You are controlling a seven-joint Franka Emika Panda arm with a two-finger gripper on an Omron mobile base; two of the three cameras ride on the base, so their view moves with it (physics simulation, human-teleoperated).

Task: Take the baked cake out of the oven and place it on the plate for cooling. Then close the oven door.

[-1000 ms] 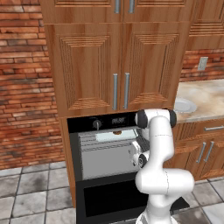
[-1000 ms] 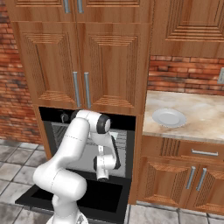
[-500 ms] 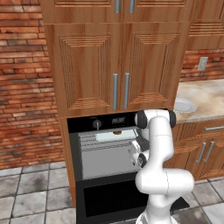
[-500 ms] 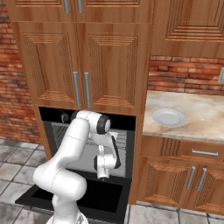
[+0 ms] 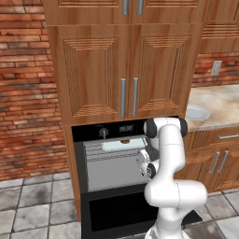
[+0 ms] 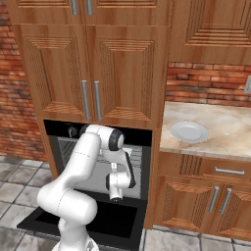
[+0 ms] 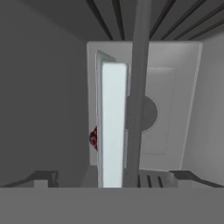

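Peeking behind tray (image 7: pixel 113 127): cake (image 7: pixel 93 138).

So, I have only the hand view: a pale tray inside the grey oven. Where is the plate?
Observer: The plate lies on the counter, to the right of the oven.
Operator: Is anything on it?
Observer: No, it looks bare.
Operator: And the oven door?
Observer: The door is folded fully down and lies flat in front of the oven.
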